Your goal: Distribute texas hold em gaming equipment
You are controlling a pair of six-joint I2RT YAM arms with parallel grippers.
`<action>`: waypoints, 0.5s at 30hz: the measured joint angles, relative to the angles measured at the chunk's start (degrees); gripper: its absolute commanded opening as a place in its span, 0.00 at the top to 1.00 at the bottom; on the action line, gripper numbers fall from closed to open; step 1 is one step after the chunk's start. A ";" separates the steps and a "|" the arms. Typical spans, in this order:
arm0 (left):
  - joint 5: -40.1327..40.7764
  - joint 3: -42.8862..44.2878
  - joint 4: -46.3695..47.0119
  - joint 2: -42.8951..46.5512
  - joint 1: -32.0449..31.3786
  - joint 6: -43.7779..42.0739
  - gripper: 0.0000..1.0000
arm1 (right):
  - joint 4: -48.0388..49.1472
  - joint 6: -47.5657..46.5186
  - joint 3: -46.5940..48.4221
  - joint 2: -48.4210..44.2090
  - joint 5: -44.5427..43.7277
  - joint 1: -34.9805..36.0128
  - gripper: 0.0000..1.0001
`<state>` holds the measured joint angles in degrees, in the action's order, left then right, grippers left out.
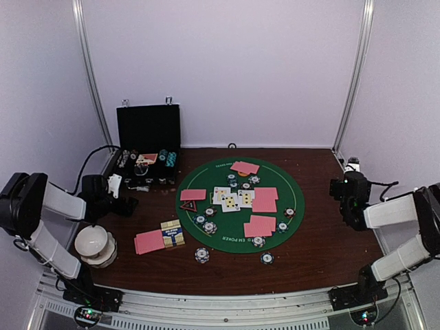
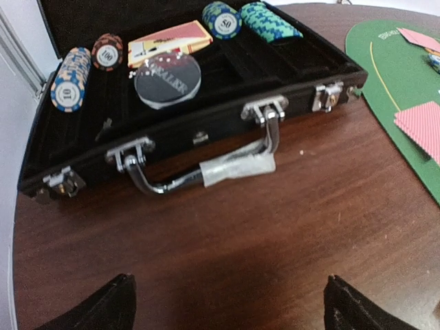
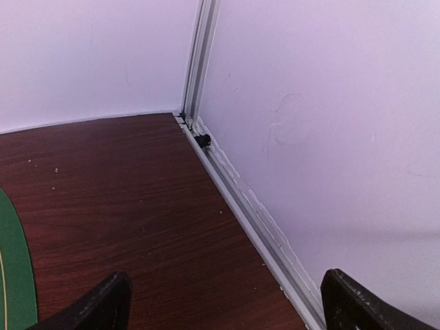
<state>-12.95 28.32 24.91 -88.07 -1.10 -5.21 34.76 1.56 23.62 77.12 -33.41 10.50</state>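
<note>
Facing black case (image 2: 179,148), left fingers (image 2: 103,306) spread, cards (image 1: 265,199) on mat (image 1: 289,185)

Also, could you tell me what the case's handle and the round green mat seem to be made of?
The handle looks like polished, probably chromed metal: it reflects brightly. The mat seems felt or similar fabric: flat green, no glare.

White walls (image 1: 227,69) and aluminium corner posts (image 1: 353,75) enclose a dark wooden table (image 1: 323,240).
</note>
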 measured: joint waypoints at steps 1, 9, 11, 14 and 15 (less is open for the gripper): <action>0.24 -1.86 2.08 0.00 0.02 0.28 0.02 | 3.63 -0.57 -1.73 0.94 0.22 0.00 0.01; 2.05 -9.31 18.95 -1.01 0.04 1.88 0.02 | 21.27 -5.33 -6.88 9.90 7.80 -0.50 0.00; 2.78 -9.29 20.46 -1.18 0.07 2.19 0.02 | 21.81 -5.66 -5.79 10.75 11.28 -2.03 0.00; 3.34 -9.27 22.27 -1.20 0.11 2.51 0.02 | 21.03 -5.40 -3.54 12.09 14.64 -4.17 0.01; 3.56 -9.27 22.64 -1.20 0.09 2.60 0.02 | 21.00 -5.25 -3.02 12.13 15.85 -4.81 0.01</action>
<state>-9.39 19.05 47.55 -89.27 -1.02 -2.61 55.77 -3.68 20.60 89.25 -17.56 5.69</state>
